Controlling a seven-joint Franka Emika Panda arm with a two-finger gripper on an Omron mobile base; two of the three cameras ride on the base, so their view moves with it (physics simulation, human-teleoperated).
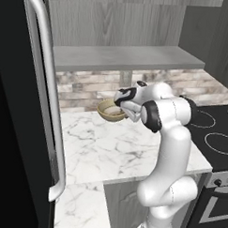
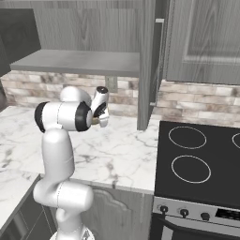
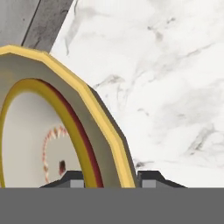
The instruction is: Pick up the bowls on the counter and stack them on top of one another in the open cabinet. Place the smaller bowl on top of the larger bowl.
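Note:
One of the bowls (image 1: 109, 112) stands at the back of the white marble counter (image 1: 100, 143), close to the brick backsplash. It is tan with a golden rim (image 3: 94, 118) and a pale inside. I cannot tell whether it is the larger or the smaller bowl, and the other one is hidden. My gripper (image 1: 121, 108) reaches down over its right side and is shut on the rim. In the hand view the gripper (image 3: 111, 177) has one fingertip (image 3: 72, 178) inside the wall and one outside. The open cabinet's grey shelf (image 1: 123, 57) hangs above the bowl.
The tall black fridge (image 1: 12, 130) with its silver handle (image 1: 46, 85) stands at the left. A black stovetop (image 2: 197, 159) lies to the right of the counter (image 2: 122, 150). The open cabinet door's edge (image 2: 147, 70) hangs right of the shelf (image 2: 79, 63).

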